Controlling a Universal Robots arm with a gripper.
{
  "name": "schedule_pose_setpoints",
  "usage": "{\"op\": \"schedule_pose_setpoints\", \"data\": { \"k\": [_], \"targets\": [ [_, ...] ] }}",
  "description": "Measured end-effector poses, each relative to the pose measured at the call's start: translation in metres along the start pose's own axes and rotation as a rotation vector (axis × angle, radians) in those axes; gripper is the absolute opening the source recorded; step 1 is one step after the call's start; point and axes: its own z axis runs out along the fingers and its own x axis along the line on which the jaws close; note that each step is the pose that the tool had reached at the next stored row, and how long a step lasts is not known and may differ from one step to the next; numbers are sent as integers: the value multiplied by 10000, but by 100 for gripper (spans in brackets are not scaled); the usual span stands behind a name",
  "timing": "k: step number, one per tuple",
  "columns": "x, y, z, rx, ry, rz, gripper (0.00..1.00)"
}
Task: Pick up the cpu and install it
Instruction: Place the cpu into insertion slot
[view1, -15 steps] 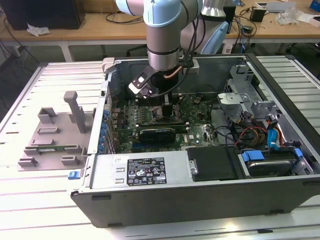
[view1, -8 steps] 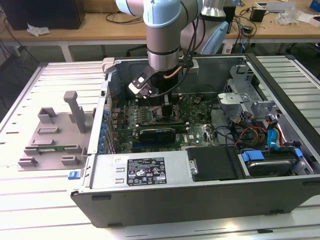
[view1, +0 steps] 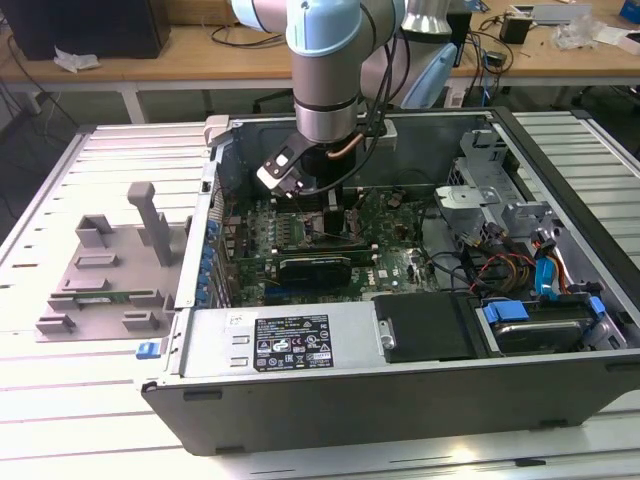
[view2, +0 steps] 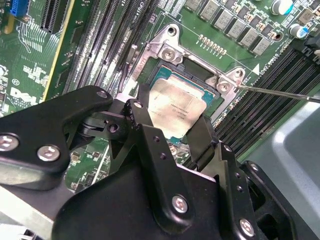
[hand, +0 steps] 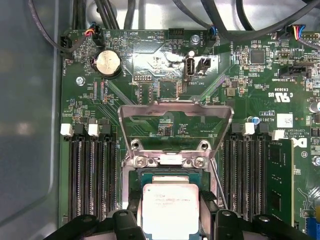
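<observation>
The cpu (view2: 176, 107), a flat square chip with a pale silver top, sits between my gripper's (view2: 175, 114) two black fingers (view2: 144, 107), directly over the open socket frame (view2: 167, 50) on the green motherboard. In the first wrist view the cpu (hand: 169, 207) is level with the socket opening, a finger against each side. The socket's metal load plate (hand: 175, 122) stands swung open beyond it, and the thin lever (view2: 280, 93) is released to one side. In the exterior view my gripper (view1: 325, 205) reaches down into the open computer case (view1: 400, 390).
Memory slots (hand: 92, 175) flank the socket on both sides, with one module (hand: 280, 180) fitted. A power supply (view1: 290, 340) and drive cage (view1: 520, 230) crowd the case. Grey fixture blocks (view1: 110, 270) stand on the table at the exterior view's left.
</observation>
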Motion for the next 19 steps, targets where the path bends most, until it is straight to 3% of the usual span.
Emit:
{"op": "schedule_pose_setpoints", "data": {
  "k": [4,5,9,10,19],
  "targets": [
    [0,0,5,0,1,0,55],
    [0,0,6,0,1,0,68],
    [0,1,-10,-1,2,1,68],
    [0,1,-12,-1,2,1,59],
    [0,1,-24,-1,1,1,59]
  ]
}}
